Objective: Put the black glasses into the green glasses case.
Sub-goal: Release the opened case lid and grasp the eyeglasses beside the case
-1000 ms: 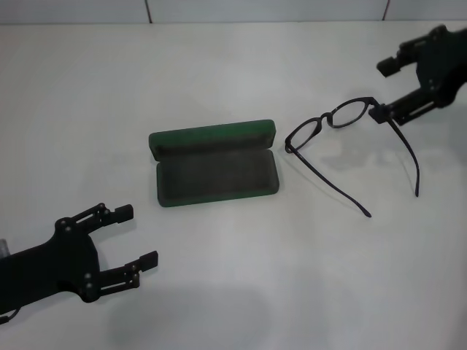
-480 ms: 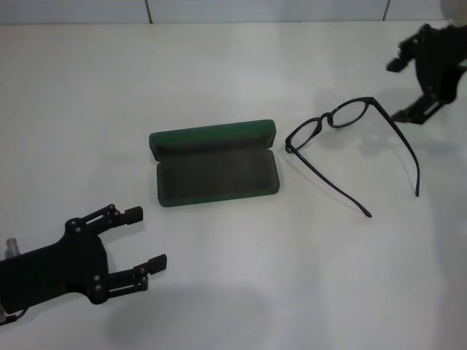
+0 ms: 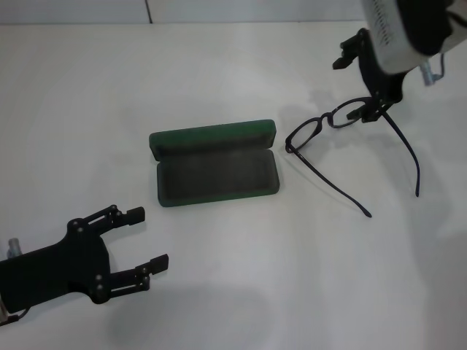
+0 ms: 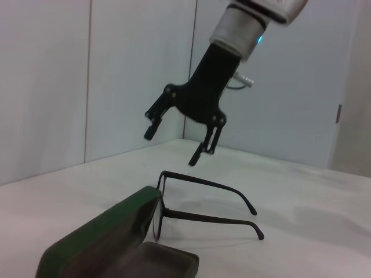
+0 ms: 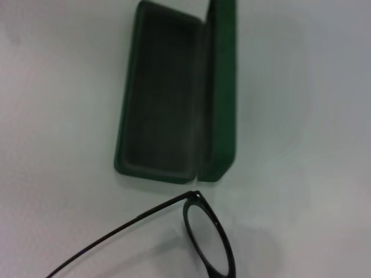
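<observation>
- Left hand [image 3: 144,238] is parked low at the near left of the white desk [image 3: 233,277], fingers spread wide, nothing held.
- Green glasses case [image 3: 214,164] is laid open mid-desk.
- Black glasses [image 3: 355,148] are sat just right of it, arms unfolded.
- Right hand [image 3: 360,79] is hung just above the frame, fingers apart, nothing gripped.

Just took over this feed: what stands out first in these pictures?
The green glasses case lies open mid-table with nothing inside. To its right the black glasses rest on the table, temples unfolded, with the open right pincer hovering just above their frame. The left pincer waits open near the front left.
</observation>
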Controlling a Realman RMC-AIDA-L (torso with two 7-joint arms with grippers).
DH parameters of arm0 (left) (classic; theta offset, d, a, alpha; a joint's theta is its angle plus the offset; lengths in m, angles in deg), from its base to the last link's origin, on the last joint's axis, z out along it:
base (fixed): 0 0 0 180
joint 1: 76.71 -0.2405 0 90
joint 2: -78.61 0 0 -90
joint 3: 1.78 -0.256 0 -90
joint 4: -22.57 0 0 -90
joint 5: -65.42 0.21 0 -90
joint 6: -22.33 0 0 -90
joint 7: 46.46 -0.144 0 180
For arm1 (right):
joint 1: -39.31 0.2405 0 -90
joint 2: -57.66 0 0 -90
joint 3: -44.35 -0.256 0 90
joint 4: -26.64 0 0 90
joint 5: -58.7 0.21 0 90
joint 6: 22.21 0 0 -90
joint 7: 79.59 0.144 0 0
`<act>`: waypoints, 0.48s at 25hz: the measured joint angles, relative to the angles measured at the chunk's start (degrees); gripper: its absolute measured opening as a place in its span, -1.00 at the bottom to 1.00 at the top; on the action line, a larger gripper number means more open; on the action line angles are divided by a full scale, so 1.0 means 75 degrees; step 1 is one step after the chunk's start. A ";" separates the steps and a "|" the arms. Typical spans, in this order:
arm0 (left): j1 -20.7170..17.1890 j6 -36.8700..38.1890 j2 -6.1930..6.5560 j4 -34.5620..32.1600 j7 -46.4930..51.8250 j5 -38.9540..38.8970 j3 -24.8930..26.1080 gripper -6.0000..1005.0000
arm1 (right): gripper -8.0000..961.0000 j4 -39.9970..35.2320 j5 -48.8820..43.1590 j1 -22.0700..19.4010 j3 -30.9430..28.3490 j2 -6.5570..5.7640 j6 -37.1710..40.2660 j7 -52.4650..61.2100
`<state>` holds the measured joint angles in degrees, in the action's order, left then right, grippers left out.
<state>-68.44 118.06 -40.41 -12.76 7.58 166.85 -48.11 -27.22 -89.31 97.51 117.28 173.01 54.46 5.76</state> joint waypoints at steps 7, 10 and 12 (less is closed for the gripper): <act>0.0082 -0.0029 0.0003 -0.0010 0.0001 0.0000 0.0028 0.68 | 0.53 0.0694 0.0065 -0.0032 0.1101 0.0096 -0.1315 -0.0131; 0.0090 -0.0028 -0.0003 -0.0012 0.0001 0.0000 0.0013 0.68 | 0.51 0.0830 0.0198 -0.0061 0.1447 0.0112 -0.1616 -0.0117; 0.0092 -0.0028 -0.0015 -0.0012 0.0001 0.0001 -0.0004 0.68 | 0.50 0.0940 0.0289 -0.0060 0.1562 0.0112 -0.1755 -0.0112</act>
<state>-67.75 117.85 -40.52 -12.85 7.59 166.85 -48.15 -20.16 -87.14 97.06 128.99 173.85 41.31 4.92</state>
